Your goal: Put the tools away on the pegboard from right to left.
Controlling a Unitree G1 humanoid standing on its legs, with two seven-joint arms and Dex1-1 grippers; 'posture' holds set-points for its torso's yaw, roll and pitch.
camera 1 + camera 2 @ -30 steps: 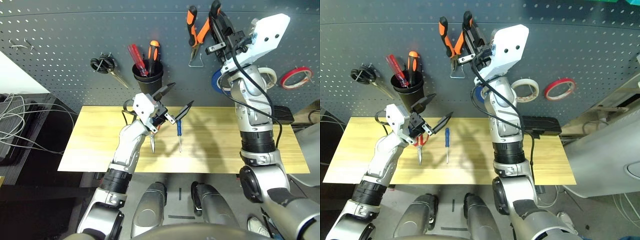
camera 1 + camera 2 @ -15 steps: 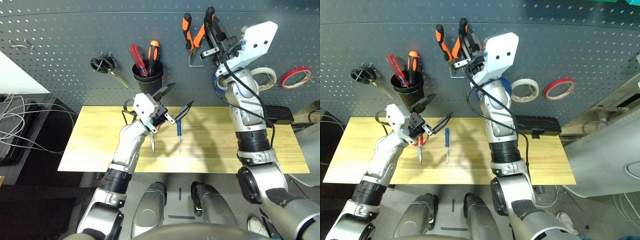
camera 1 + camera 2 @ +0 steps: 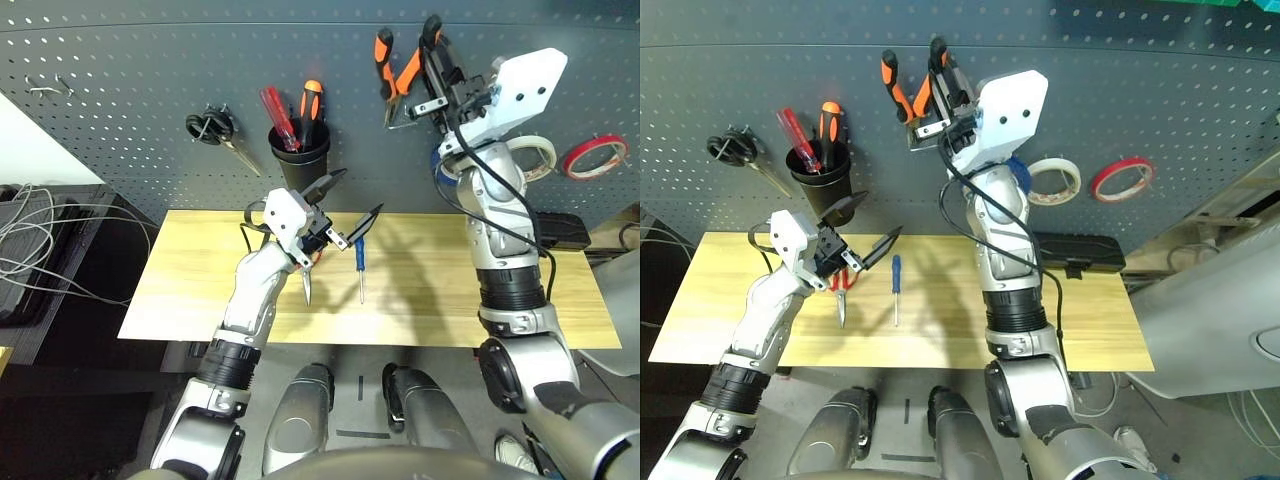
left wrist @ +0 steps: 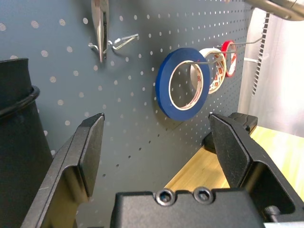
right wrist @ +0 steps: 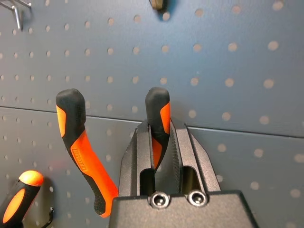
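The orange-and-black-handled pliers (image 3: pixel 392 75) are held upright against the pegboard (image 3: pixel 130 110), with their nose at a metal hook. My right gripper (image 3: pixel 432 62) is shut on one handle (image 5: pixel 158 121); the other handle (image 5: pixel 80 142) stands free. A blue tape ring (image 4: pixel 183 83) hangs on a peg just right of the pliers, partly behind my right arm. My left gripper (image 3: pixel 350 203) is open and empty, hovering above the table. Under it lie the red-handled scissors (image 3: pixel 305 288) and the small blue-handled screwdriver (image 3: pixel 360 262).
A black cup (image 3: pixel 300 155) with red and orange screwdrivers and black-handled scissors (image 3: pixel 210 128) hang left of the pliers. White tape (image 3: pixel 537 155) and red tape (image 3: pixel 593 155) hang at the far right. A black box (image 3: pixel 562 228) sits on the wooden table (image 3: pixel 200 290).
My right gripper carried the pliers a little to the left along the pegboard, then back to the right. The left arm has not moved.
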